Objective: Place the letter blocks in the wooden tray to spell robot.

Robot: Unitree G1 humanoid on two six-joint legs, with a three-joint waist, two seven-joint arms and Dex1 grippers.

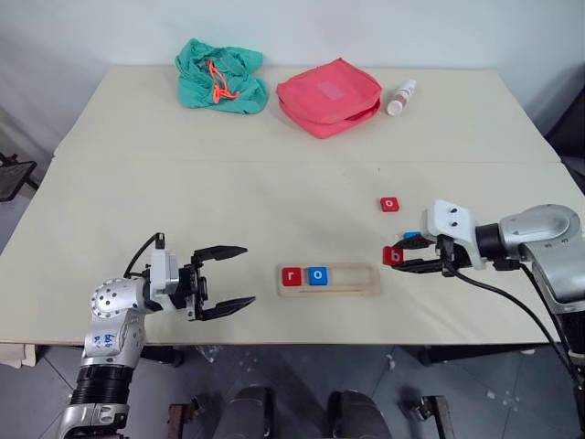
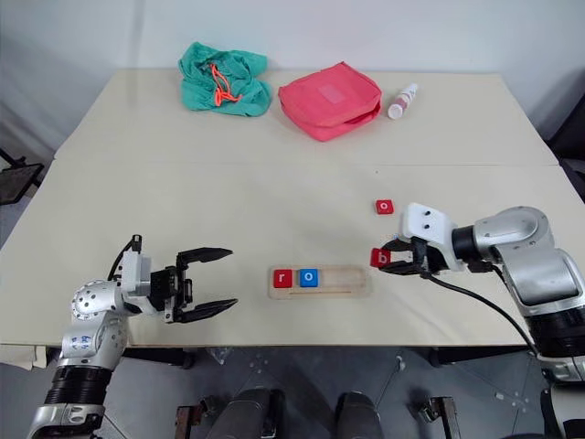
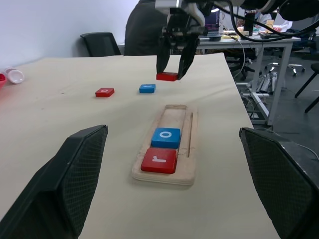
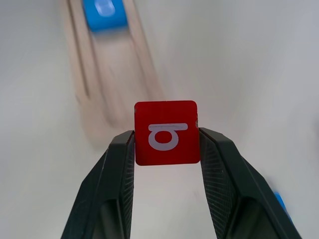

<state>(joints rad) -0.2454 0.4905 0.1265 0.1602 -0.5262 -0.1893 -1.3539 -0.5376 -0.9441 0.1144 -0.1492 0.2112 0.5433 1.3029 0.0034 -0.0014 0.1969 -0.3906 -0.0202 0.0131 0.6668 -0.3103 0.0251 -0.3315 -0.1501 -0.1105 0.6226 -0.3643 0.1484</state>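
The blue tile (image 3: 147, 88) behind the right tool (image 1: 409, 260) is mostly hidden from the head view, so its letter is probably a t. Five tiles in all: red r (image 1: 291, 276) and blue o (image 1: 316, 274) sit in the wooden tray (image 1: 361, 279), a red o (image 1: 390, 204) lies beyond the tray's right end, and the red b (image 4: 167, 132) is pinched by the right tool just off that end. The left tool (image 1: 225, 282), spread wide, hovers left of the tray.

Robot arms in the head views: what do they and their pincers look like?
Both arms are silver-grey metal with rounded joint housings. The left pincer and right pincer each have two black fingers with mesh-textured pads. A black cable trails from the right forearm, and a white block sits on that wrist. The left arm bears blue handwriting.
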